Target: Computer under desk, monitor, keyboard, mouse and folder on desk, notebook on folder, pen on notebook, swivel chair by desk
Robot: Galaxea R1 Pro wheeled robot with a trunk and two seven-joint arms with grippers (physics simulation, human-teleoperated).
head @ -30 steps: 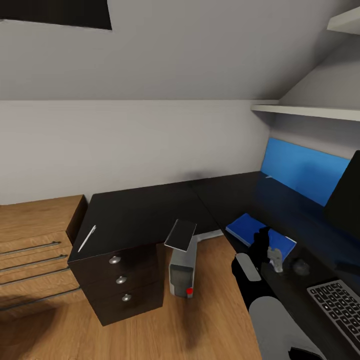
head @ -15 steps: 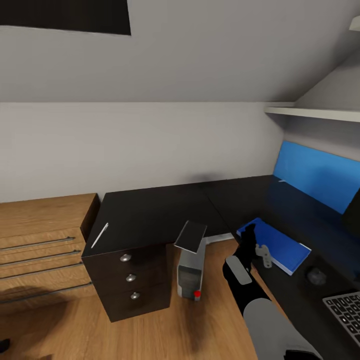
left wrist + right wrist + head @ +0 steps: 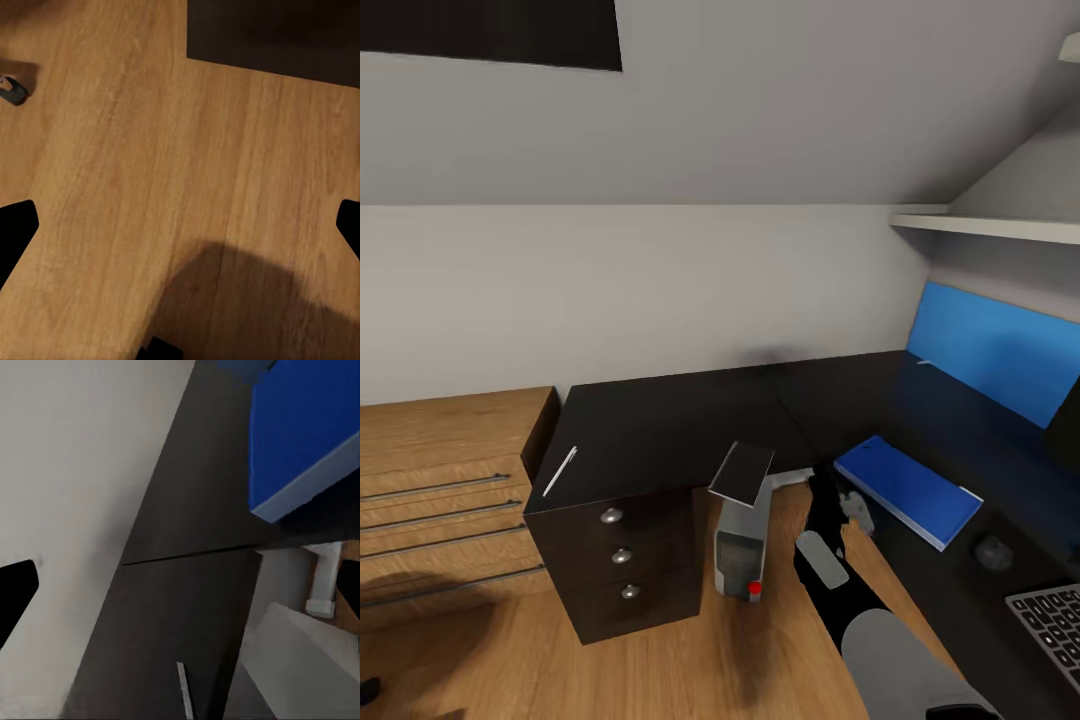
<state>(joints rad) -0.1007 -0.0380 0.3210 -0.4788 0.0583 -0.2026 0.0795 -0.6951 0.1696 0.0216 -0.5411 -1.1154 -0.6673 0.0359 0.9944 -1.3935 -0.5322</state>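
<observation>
With the folder [image 3: 908,488] lying on the table [image 3: 660,430], the right hand [image 3: 838,497], fingers spread and empty, is hanging beside it, likely needing the pen [image 3: 559,470] next.

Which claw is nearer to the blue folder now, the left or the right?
Right. The right claw hovers just beside the folder at the desk edge; the left claw hangs over bare wooden floor.
</observation>
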